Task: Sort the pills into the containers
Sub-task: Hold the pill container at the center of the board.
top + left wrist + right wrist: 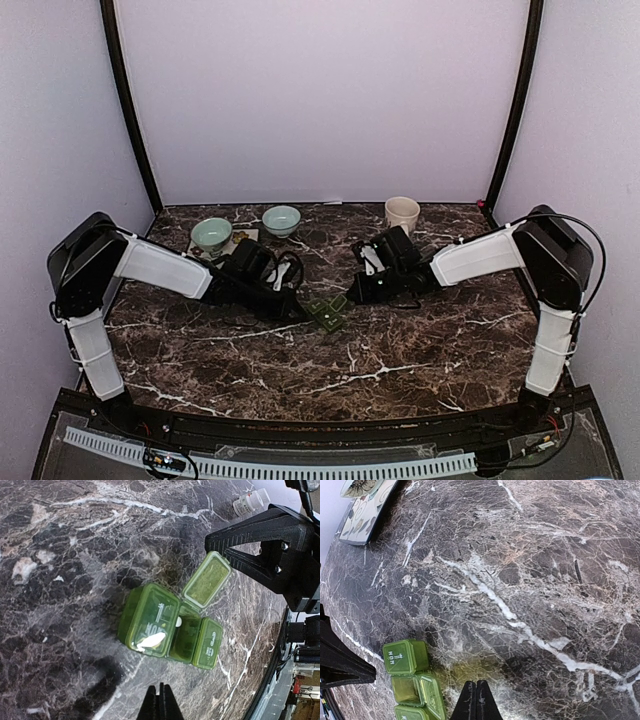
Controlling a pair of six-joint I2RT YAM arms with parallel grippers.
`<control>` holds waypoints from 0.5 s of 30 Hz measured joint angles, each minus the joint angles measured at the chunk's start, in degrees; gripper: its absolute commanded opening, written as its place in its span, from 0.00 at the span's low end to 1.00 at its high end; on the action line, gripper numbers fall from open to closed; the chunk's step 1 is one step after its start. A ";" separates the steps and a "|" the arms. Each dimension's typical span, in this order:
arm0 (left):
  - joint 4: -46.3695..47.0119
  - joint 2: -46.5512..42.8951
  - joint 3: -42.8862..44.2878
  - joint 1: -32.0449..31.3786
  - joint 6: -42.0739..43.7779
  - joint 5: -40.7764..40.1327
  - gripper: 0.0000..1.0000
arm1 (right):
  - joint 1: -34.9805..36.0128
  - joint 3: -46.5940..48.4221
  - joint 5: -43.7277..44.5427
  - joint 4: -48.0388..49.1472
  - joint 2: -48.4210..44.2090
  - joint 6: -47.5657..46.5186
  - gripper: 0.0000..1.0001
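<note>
The dark green pill box (328,313) lies mid-table between my two grippers. In the left wrist view the box (150,622) has its middle compartment open, lid (207,578) standing up, with a small white pill (178,622) at that compartment's edge. The two outer compartments are closed; a pale streak shows on or under the larger lid. My left gripper (160,702) is shut and empty, just short of the box. My right gripper (476,702) is shut and empty beside the box (406,656). In the top view the left gripper (297,308) and right gripper (356,290) flank the box.
Two pale teal bowls (211,235) (281,219) and a cream mug (402,212) stand at the back. A patterned tile (362,505) lies under one bowl. A white pill bottle (249,503) lies beyond the black right gripper body (272,547).
</note>
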 measured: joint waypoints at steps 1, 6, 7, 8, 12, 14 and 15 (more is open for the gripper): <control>-0.44 0.42 0.48 -0.15 0.11 0.00 0.00 | 0.02 0.00 -0.04 0.00 0.00 0.00 0.00; -2.45 2.25 2.47 -1.14 0.81 -0.46 0.00 | 0.15 0.00 -0.35 0.00 0.00 0.00 0.00; -2.78 2.49 2.75 -1.33 0.94 -0.68 0.00 | 0.20 0.00 -0.39 0.00 0.00 0.02 0.00; -3.52 2.75 3.21 -1.49 1.09 -0.90 0.00 | 0.22 0.00 -0.44 0.00 0.00 0.02 0.01; -5.38 3.63 4.90 -2.14 1.68 -1.84 0.00 | 0.33 0.00 -0.87 0.02 0.00 0.02 0.01; -6.47 4.15 6.01 -2.40 1.95 -2.47 0.00 | 0.37 0.00 -1.01 0.07 0.00 0.02 0.01; -7.02 4.55 6.71 -2.56 2.12 -2.73 0.00 | 0.39 0.00 -1.03 0.09 0.00 0.02 0.01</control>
